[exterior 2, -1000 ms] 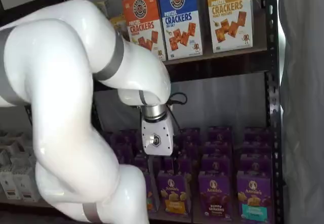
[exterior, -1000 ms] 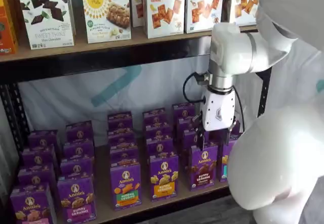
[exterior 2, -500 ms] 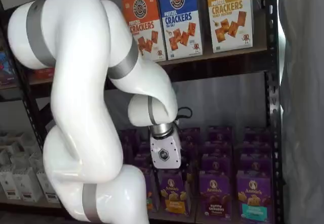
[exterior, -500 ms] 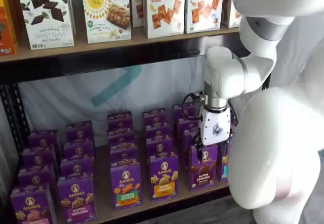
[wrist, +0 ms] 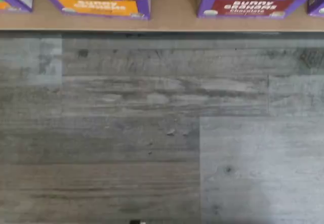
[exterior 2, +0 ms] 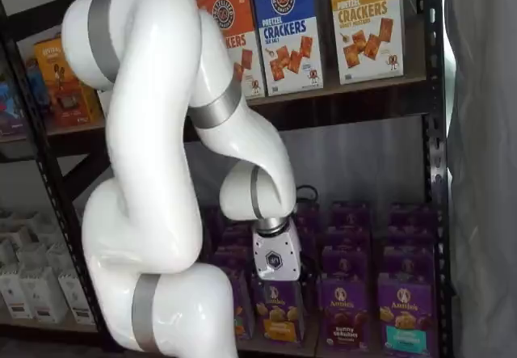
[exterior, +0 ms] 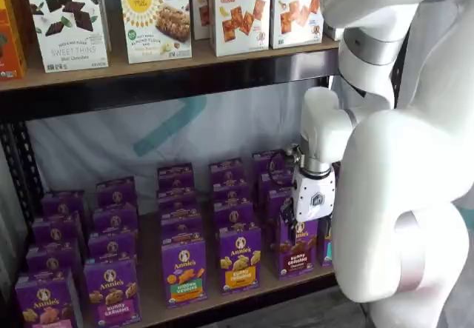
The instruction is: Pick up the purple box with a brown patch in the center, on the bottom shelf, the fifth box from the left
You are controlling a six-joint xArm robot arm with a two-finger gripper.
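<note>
Your purple box (exterior: 297,244) stands upright at the front edge of the bottom shelf (exterior: 222,291), with a yellow-strip carton (exterior: 239,258) just beside it on one side and a teal-patch carton (exterior 2: 402,313) on the other; in a shelf view it shows as the one with the dark brown strip (exterior 2: 342,310). The end effector (exterior: 307,221) hangs right in front of its upper part, and its fingers stand wide apart and hold nothing. Expect a light, thin cardboard carton: stiff at the edges, likely to dent on the broad faces, with a smooth printed skin. Take it across the narrow sides near the top, where the neighbours leave little room.
</note>
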